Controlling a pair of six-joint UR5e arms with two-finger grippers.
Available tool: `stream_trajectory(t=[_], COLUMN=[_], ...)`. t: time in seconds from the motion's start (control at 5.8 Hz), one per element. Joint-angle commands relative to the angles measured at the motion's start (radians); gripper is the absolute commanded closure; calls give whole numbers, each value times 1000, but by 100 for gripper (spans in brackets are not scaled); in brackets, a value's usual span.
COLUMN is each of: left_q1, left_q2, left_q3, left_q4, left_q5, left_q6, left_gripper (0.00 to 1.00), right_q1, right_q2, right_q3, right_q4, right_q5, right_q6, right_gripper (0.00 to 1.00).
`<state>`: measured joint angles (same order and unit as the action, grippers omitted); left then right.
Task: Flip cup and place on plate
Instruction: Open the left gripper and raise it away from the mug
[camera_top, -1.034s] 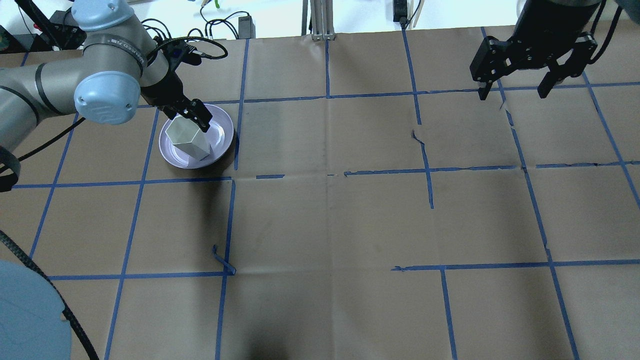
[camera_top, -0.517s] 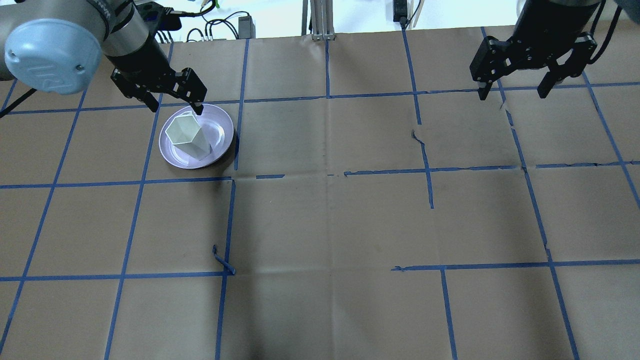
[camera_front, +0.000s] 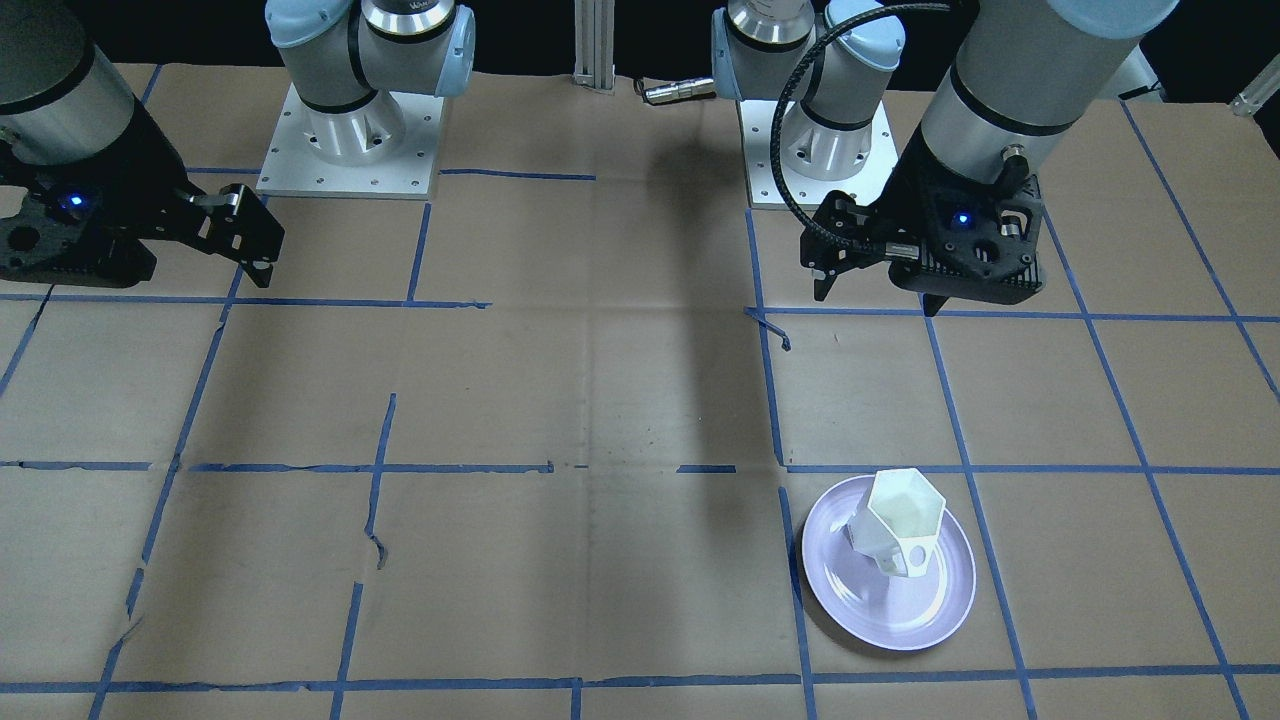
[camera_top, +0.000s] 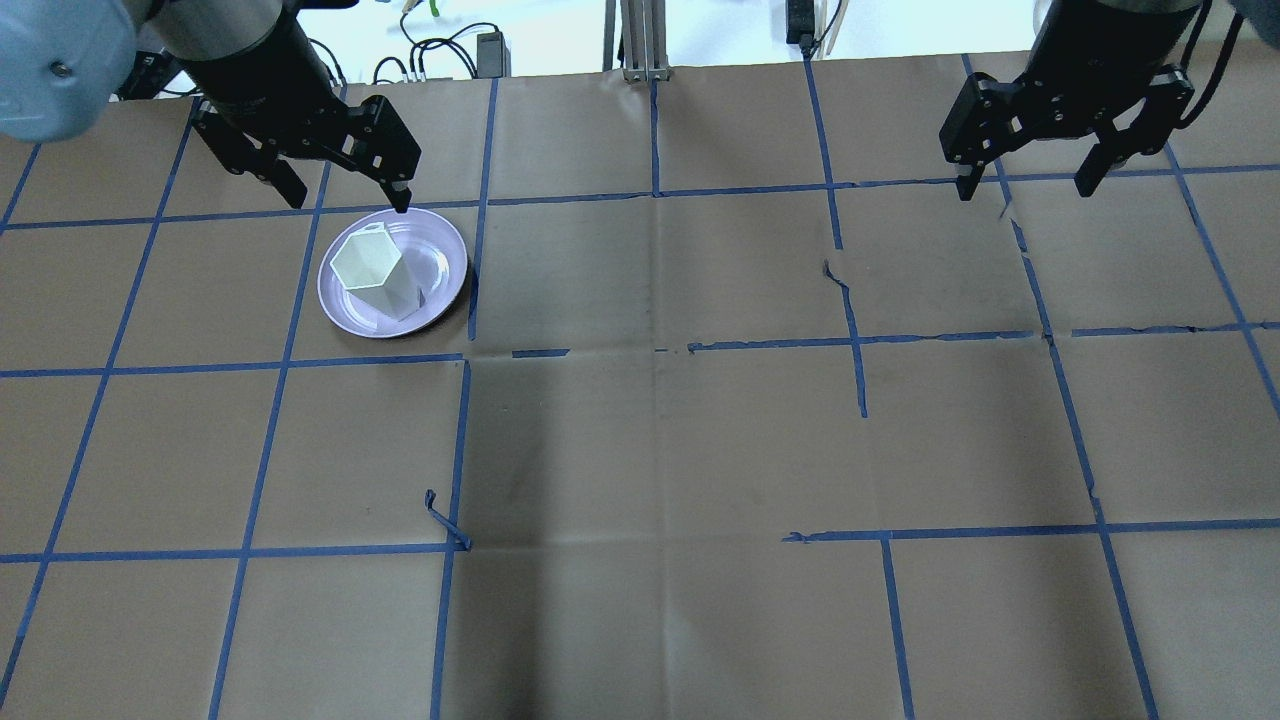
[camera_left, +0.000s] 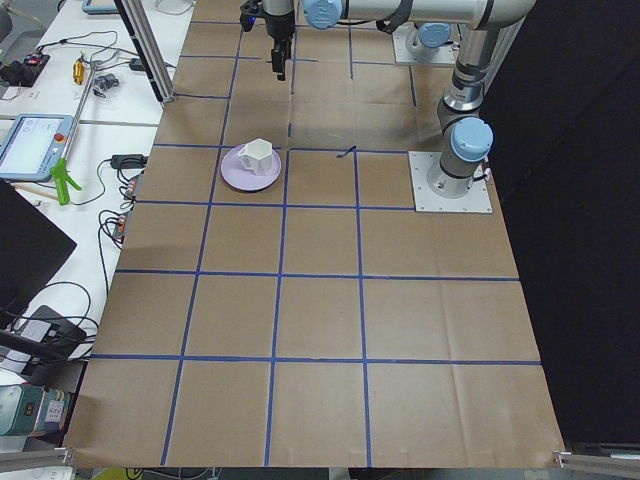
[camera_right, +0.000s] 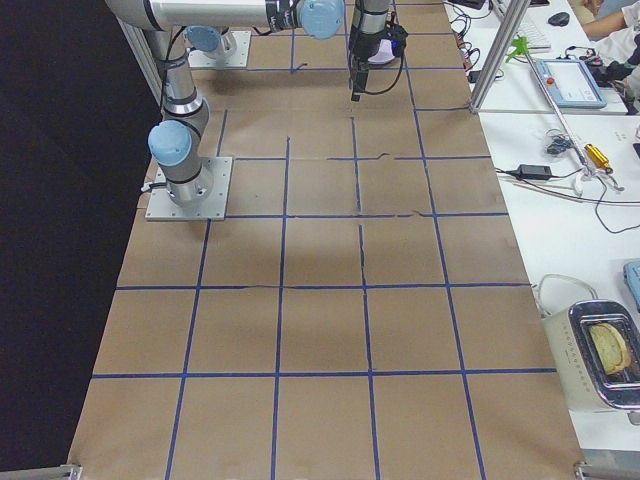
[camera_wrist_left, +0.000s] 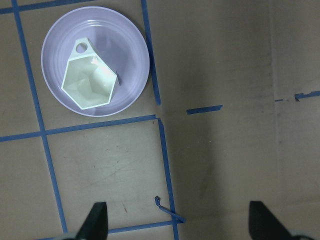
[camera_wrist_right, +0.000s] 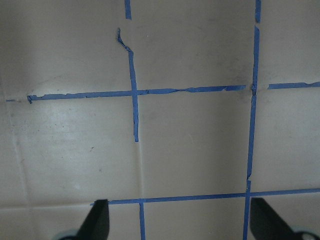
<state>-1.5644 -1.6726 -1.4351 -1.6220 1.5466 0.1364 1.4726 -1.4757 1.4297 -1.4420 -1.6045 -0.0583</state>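
The white faceted cup (camera_top: 370, 270) stands upright, rim up, on the lavender plate (camera_top: 446, 268) at the table's far left. My left gripper (camera_top: 350, 198) is open and empty, raised above the plate's far edge and apart from the cup. In the left wrist view the cup (camera_wrist_left: 90, 86) and the plate (camera_wrist_left: 131, 55) lie well below the spread fingertips (camera_wrist_left: 96, 220). In the front-facing view the cup (camera_front: 902, 520) sits on the plate (camera_front: 900, 615), its handle toward the camera. My right gripper (camera_top: 1023, 188) is open and empty, hovering at the far right.
Brown paper with a blue tape grid covers the table (camera_top: 660, 420). A loose curl of tape (camera_top: 445, 520) sticks up left of centre. Cables and a metal post (camera_top: 635, 40) lie beyond the far edge. The arm bases (camera_front: 350, 130) stand on the robot's side.
My left gripper lifted up and back from the plate. The cup stays upright on the plate. The right arm has not moved.
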Motion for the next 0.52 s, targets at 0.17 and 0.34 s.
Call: stream_trajectory(t=[0.17, 0.34], left_q1=[0, 3], left_q2=[33, 59], left_q3=[-42, -53], left_q4=[2, 1], left_q5=[12, 10], left_q6=[-1, -1], left_gripper=[1, 1], right_q1=[0, 0], right_q2=[0, 0], right_q3=[0, 0], right_q4=[0, 0], right_q5=[0, 0], right_q6=[0, 0], right_gripper=[0, 0])
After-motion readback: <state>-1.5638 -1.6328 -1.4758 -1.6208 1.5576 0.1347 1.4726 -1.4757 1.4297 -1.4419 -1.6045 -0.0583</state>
